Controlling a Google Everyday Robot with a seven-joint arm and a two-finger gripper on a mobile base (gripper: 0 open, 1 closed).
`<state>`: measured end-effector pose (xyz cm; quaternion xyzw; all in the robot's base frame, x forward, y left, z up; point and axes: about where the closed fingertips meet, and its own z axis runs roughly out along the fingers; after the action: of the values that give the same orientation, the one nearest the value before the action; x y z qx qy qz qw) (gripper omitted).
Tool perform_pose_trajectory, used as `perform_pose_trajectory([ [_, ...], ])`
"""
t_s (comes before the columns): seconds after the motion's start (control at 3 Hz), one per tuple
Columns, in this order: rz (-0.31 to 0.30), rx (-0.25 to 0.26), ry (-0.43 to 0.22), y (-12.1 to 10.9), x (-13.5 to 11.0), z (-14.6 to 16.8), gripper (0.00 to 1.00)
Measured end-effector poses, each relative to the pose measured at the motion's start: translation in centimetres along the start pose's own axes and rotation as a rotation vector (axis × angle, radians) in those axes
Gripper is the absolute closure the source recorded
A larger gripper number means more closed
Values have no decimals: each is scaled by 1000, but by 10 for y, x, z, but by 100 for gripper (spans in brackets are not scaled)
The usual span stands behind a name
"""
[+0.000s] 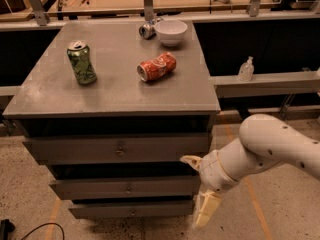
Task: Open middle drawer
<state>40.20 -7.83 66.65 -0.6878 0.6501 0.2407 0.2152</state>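
The middle drawer [129,188] is the low grey front with a small round knob, second from the top in the grey cabinet, and it looks shut. My gripper [199,186] hangs in front of the cabinet's right side, level with that drawer's right end and well to the right of the knob. Its cream fingers [206,210] are spread wide, one above the other, holding nothing.
A taller top drawer [120,149] and a narrow bottom drawer [132,211] are shut. The cabinet top [45,91] carries an upright green can [81,63], a red can lying down [156,66], a white bowl [171,32] and a small silver can [146,30]. A bottle [245,69] stands on the right ledge.
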Motion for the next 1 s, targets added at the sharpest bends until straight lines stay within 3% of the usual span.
perform_pose_trajectory([
  [0.33,-52,-2,-33,-29,24,77,0],
  [0.67,-72,-22,-45,-44,33,114,0],
  [1.0,-69,-31,-50,-43,34,120,0],
])
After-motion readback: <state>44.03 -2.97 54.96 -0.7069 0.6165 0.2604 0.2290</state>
